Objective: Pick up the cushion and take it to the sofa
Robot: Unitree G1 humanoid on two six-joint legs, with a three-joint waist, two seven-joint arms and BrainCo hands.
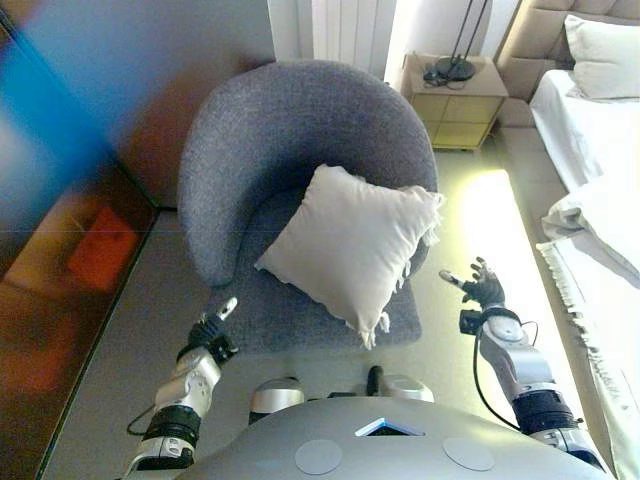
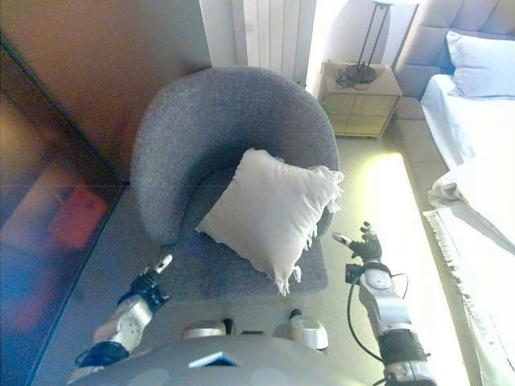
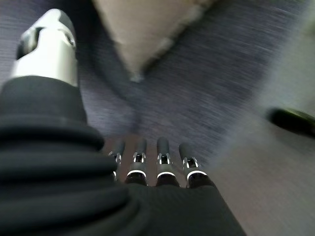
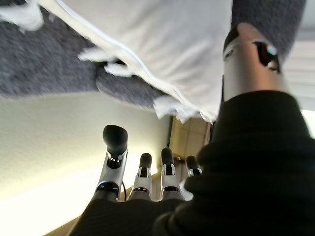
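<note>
A cream square cushion (image 1: 350,245) with tasselled corners leans tilted on the seat of a round grey armchair (image 1: 262,140). My left hand (image 1: 212,335) hovers low at the chair's front left, fingers straight, apart from the cushion. The left wrist view shows its fingers (image 3: 162,162) over the grey seat, with a cushion corner (image 3: 142,29) beyond them. My right hand (image 1: 482,288) is open over the floor to the right of the chair, level with the cushion's lower right edge and not touching it. In the right wrist view the cushion (image 4: 162,44) lies just past the straight fingers (image 4: 114,147).
A wooden nightstand (image 1: 462,105) with a lamp base stands behind the chair on the right. A bed (image 1: 600,160) with white bedding runs along the right side. A wall and a dark glossy panel (image 1: 70,260) close off the left.
</note>
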